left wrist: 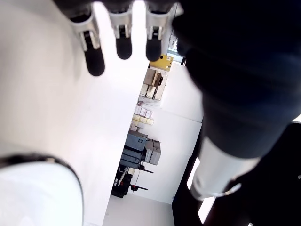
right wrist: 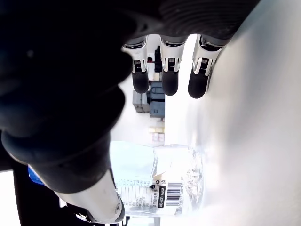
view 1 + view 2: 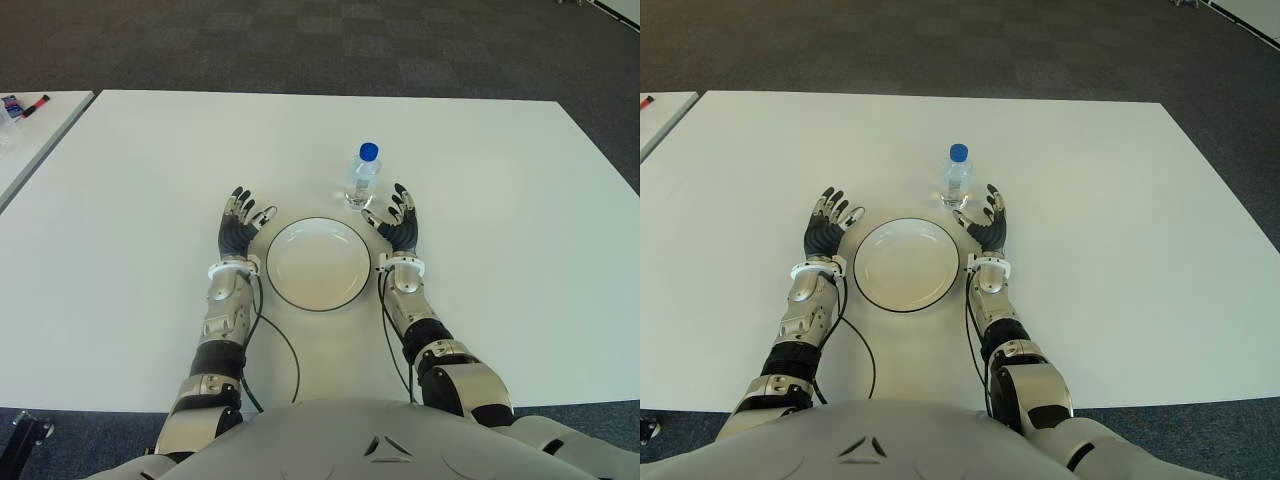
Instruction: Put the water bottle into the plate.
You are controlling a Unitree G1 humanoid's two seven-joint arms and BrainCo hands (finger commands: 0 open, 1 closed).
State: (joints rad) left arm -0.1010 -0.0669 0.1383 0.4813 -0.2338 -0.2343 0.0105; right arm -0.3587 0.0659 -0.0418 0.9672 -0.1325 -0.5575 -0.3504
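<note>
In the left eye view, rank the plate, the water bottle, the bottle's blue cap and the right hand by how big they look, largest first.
1. Plate
2. Right hand and water bottle: look about alike, so I won't rank them
3. Blue cap, clearly smallest

Water bottle (image 3: pixel 364 175) stands behind plate (image 3: pixel 318 263), on table (image 3: pixel 150 180).

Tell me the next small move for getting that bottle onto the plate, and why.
Probably ease the right hand forward and inward to wrap the water bottle. It stands upright just beyond the plate, a little ahead of that hand's open fingers, ungrasped. The left hand sits open across the plate, farther off.
</note>
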